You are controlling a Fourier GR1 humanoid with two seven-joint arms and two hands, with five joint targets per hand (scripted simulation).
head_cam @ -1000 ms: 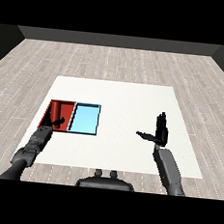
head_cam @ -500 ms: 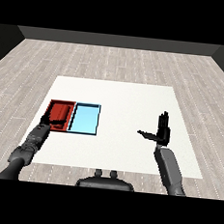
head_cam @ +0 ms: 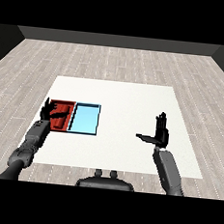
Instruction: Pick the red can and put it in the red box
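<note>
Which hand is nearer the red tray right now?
Left. The left hand is over the red tray at its left edge; the right hand is far off to its right, beyond the light blue tray.

White table [head_cam: 120, 98] on grey wood-plank floor [head_cam: 114, 63]; dark wall [head_cam: 118, 41] behind.

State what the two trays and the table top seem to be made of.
Red tray: probably plastic, uniform matt colour with thin dark walls. Light blue tray: likely the same, with an even pale surface. Table: smooth, plain white and matt, possibly laminate or painted board; no grain shows, so this stays open.
</note>
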